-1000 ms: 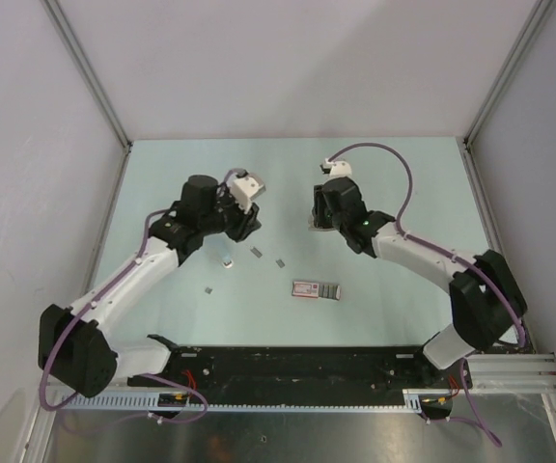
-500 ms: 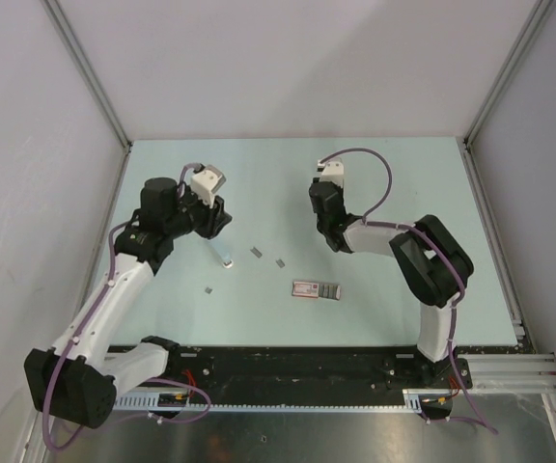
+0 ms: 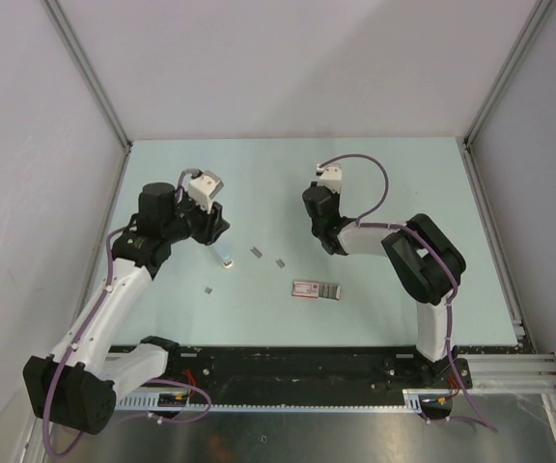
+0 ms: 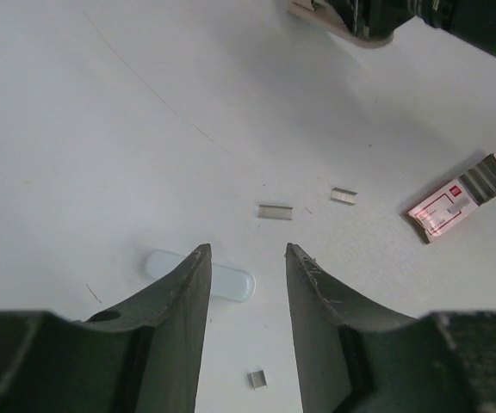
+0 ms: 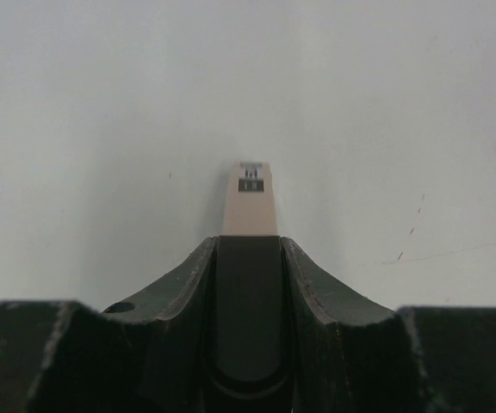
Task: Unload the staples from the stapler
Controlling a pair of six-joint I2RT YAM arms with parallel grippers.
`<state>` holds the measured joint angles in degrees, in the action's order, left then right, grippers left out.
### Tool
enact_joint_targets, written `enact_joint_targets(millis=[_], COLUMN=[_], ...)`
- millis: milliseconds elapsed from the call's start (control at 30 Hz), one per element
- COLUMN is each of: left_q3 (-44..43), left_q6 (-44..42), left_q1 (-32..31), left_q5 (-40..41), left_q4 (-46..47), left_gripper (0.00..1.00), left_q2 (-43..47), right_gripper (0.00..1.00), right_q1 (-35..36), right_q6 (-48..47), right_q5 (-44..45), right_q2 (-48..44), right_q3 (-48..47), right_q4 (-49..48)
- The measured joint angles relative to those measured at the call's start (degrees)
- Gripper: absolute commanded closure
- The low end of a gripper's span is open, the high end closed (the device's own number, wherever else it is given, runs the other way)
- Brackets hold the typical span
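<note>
A: Right hand (image 5: 248, 245)?
B: Clamped on the stapler (image 5: 249, 206) — its pale tip juts past the fingers (image 5: 188, 284).
A: Left hand (image 4: 247, 249)?
B: Spread, holding nothing — staples (image 4: 275, 212) lie loose on the bench (image 4: 102, 129) below.

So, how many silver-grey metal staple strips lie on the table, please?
3. One staple strip and a second lie ahead of the left gripper, toward the flat red-and-white box; the third lies well left of that box. More may hide inside the box.
</note>
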<state>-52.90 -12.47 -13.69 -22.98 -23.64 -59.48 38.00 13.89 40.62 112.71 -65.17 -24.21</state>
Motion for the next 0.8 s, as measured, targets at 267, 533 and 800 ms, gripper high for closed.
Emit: enact_joint_targets(millis=[267,533,800], left_q3=[1.0,2.0,2.0], left_q6=[-0.2,-0.6,-1.0], left_q1=[0.0,0.1,0.1], left_q5=[0.3,0.4,1.7], left_q4=[-1.4,-2.6,-4.3], left_gripper=[0.53,0.52,0.38], left_q2=[3.8,6.4,6.5], right_gripper=[0.71,0.27,0.11], right_q1=[2.6,3.9,3.1], right_q6=[5.8,8.6,9.7], right_q5=[-2.5,-4.6,-11.0], right_q2=[-0.1,-1.9,-14.1], right_q3=[3.3,3.5,4.0], right_q4=[7.7,12.1,21.1])
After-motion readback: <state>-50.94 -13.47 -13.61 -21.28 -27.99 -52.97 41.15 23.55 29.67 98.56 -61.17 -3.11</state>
